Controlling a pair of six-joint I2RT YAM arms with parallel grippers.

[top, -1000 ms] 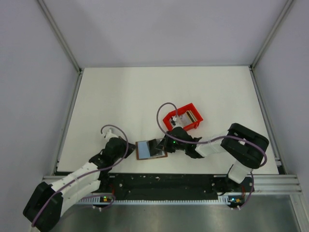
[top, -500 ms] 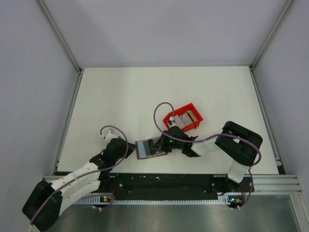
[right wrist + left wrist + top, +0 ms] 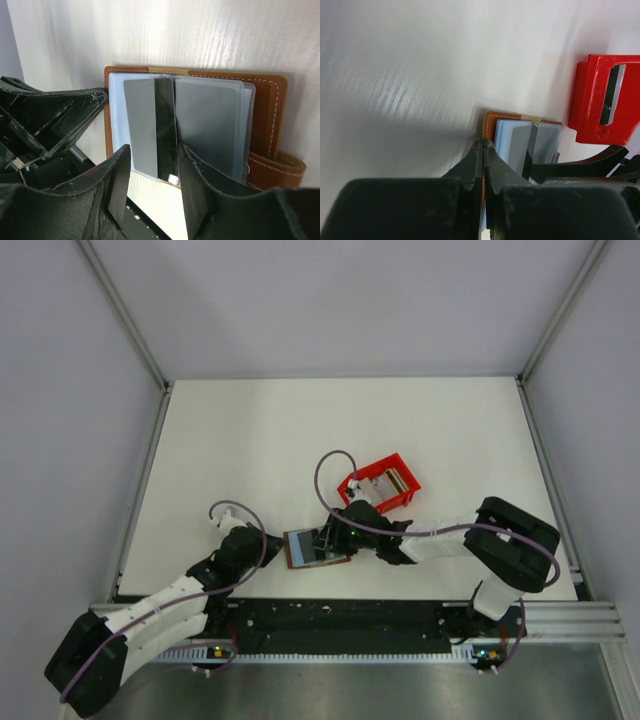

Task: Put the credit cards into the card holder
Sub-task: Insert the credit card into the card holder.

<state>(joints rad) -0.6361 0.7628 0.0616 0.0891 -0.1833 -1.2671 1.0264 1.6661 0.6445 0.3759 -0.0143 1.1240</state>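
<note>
Inserting depends on alignment: right claw (image 3: 152, 150) lets go of the dark credit card (image 3: 165, 125), already in the card holder (image 3: 265, 110); left claw (image 3: 484, 150) pinches its rim.

**Tan-brown card holder, grey within, on my white worktop**

The card holder (image 3: 270, 100) is tan-brown leather with pale stitching running along its edge, and its inner pockets are a pale blue-grey. The credit card (image 3: 150, 125) over those pockets is flat grey with one dark glossy stripe down its length. The bin (image 3: 587, 100) beyond the card holder is bright red. My left gripper (image 3: 484, 149) and right gripper (image 3: 152, 152), on either side of the card holder, are black. The worktop (image 3: 250, 450) is plain white.
</note>
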